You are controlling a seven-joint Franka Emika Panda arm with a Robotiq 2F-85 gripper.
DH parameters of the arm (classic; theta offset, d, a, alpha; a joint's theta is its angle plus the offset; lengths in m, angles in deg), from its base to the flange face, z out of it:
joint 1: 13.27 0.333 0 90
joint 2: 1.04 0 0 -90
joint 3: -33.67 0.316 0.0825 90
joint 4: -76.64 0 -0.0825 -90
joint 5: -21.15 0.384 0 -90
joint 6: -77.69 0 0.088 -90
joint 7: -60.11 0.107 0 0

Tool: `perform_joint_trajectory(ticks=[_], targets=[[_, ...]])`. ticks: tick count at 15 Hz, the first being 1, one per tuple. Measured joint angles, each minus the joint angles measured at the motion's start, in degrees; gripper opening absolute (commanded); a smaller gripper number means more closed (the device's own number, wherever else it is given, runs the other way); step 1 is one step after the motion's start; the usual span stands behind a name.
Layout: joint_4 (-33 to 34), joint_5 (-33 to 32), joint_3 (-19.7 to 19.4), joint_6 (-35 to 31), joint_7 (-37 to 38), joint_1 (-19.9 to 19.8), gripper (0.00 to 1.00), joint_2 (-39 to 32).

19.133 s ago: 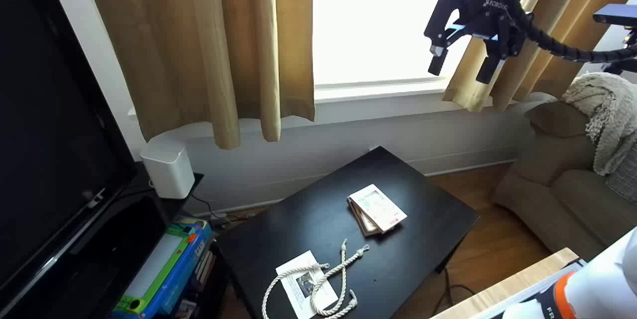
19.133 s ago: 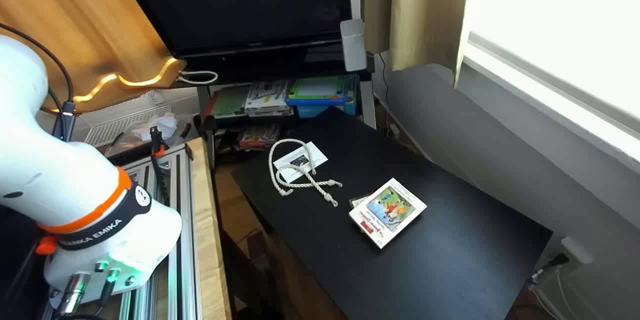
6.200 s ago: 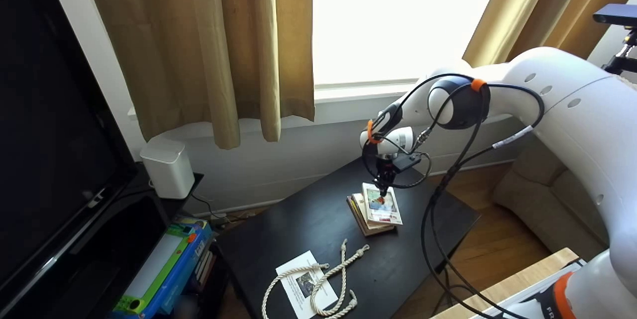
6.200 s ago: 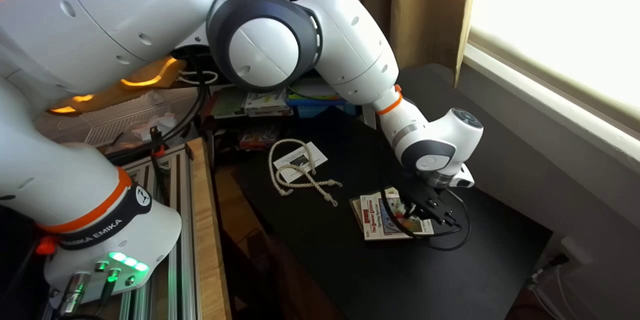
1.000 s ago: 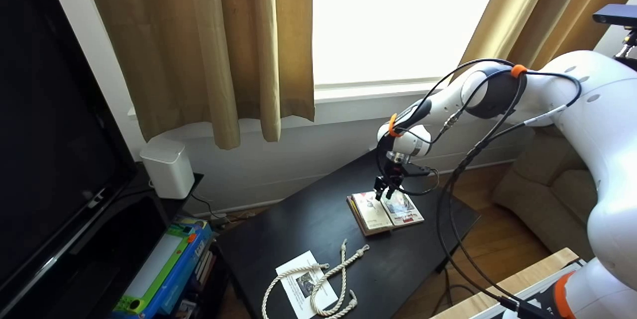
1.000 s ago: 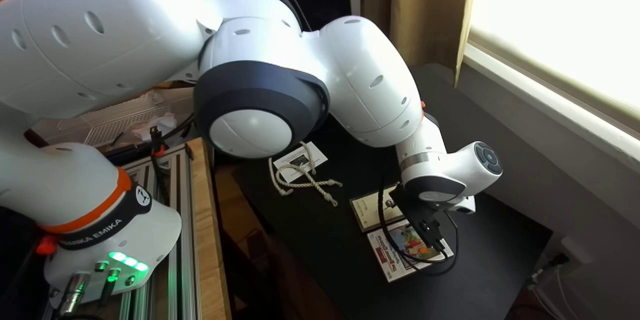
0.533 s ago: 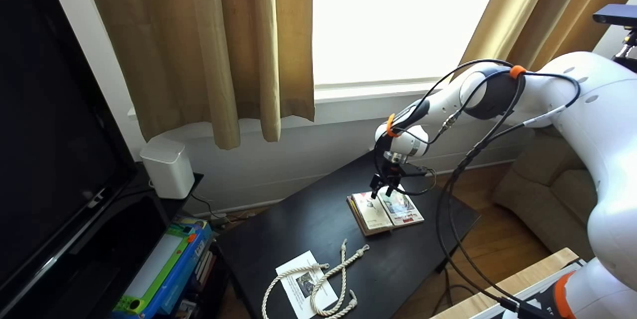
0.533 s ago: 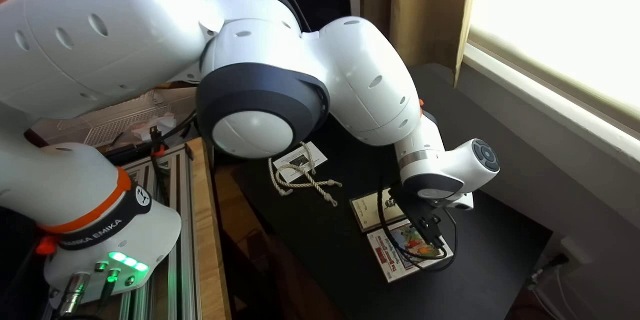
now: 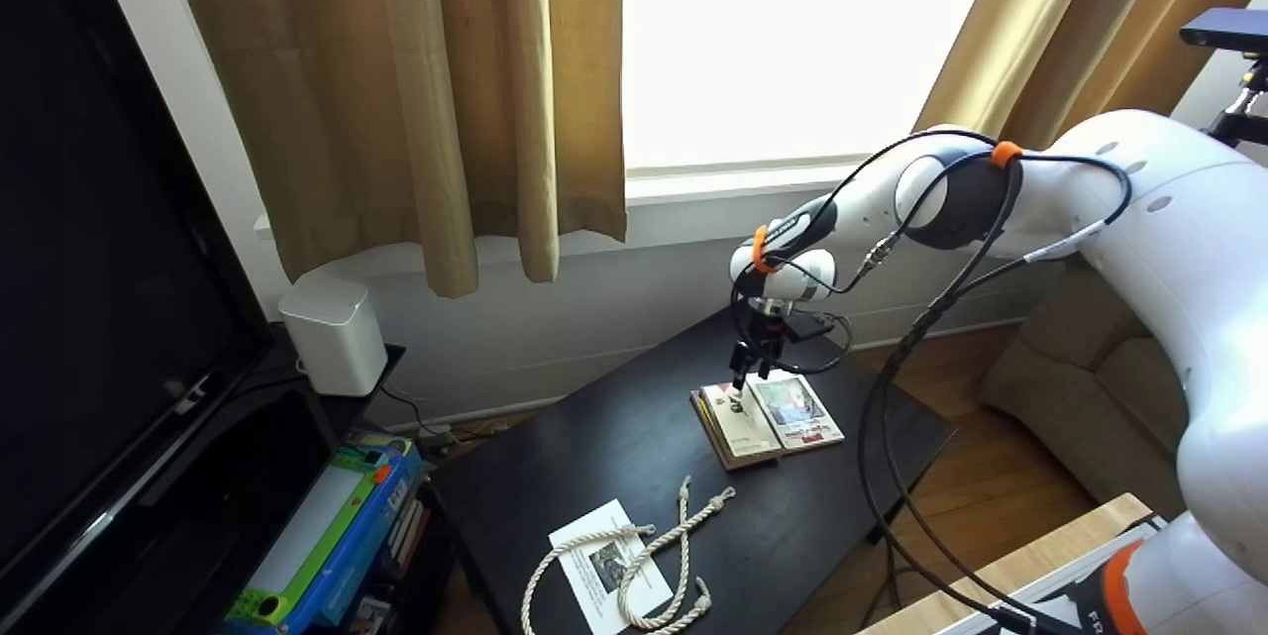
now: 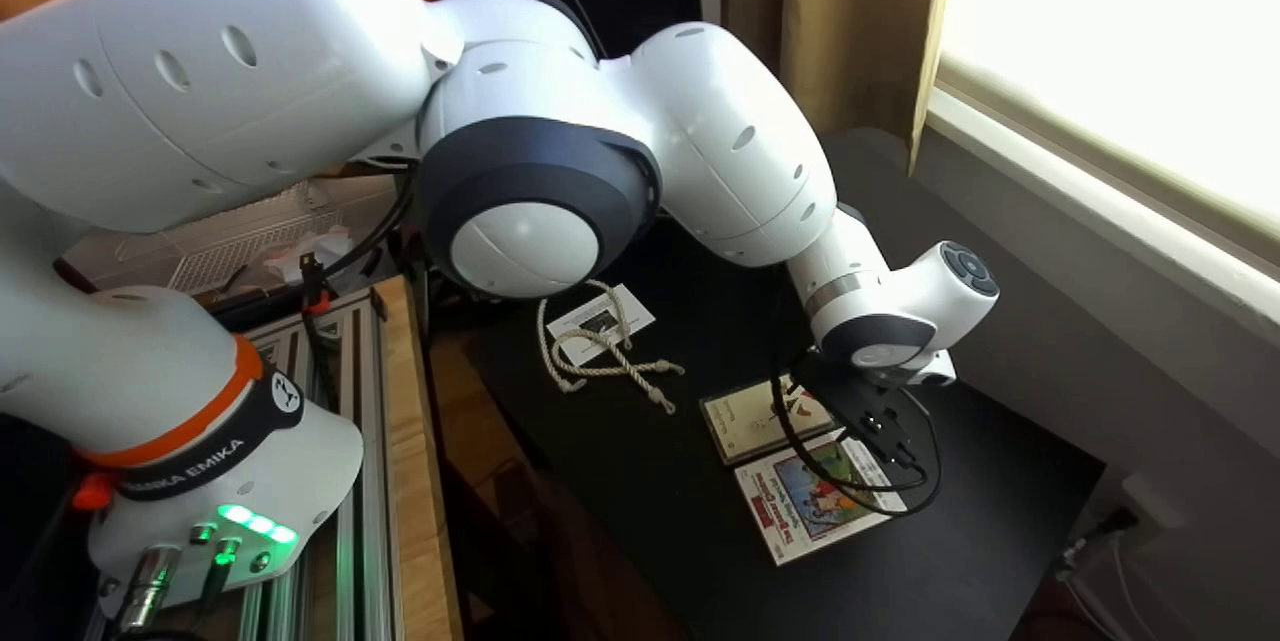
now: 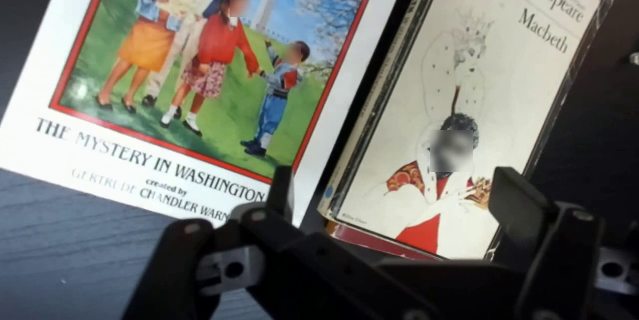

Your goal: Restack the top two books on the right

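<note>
The pale cream book (image 9: 745, 425) lies on top of a stack on the black table. It also shows in an exterior view (image 10: 745, 418) and in the wrist view (image 11: 519, 90). A reddish-brown book (image 11: 372, 240) shows under its edge. The white book with a coloured picture (image 11: 209, 85) lies flat beside the stack, with a dark gap between; it shows in both exterior views (image 9: 800, 422) (image 10: 795, 501). My gripper (image 11: 392, 182) is open and empty above the cream book, one finger over the white book's near edge, one over the cream book's far side. In an exterior view, the gripper (image 9: 751, 379) is at the books' wall-side end.
A white sheet (image 9: 604, 514) with a pale rope (image 9: 684, 541) over it lies on the table (image 9: 555, 457). The wall and window stand behind the table. A television (image 9: 99, 268) and white box (image 9: 342, 343) stand to one side. Cables hang from the arm.
Earlier, the white picture book was on the stack; it now lies beside it. In the last second, my open gripper moved off the white book toward the cream book and rose slightly.
</note>
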Motion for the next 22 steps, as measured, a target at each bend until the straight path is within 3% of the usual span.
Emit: perform_joint_trajectory(ticks=[6, 11, 19, 22], targets=[[6.8, -1.3, -0.4, 7.1, -7.2, 1.7, 1.00, -3.1], [11.9, -1.9, -1.2, 8.2, -12.5, 3.6, 1.00, -6.0], [11.5, -1.9, -3.2, 8.0, -15.7, 5.6, 1.00, -6.0], [10.9, -2.0, -3.4, 5.2, -16.9, 5.9, 1.00, -6.0]])
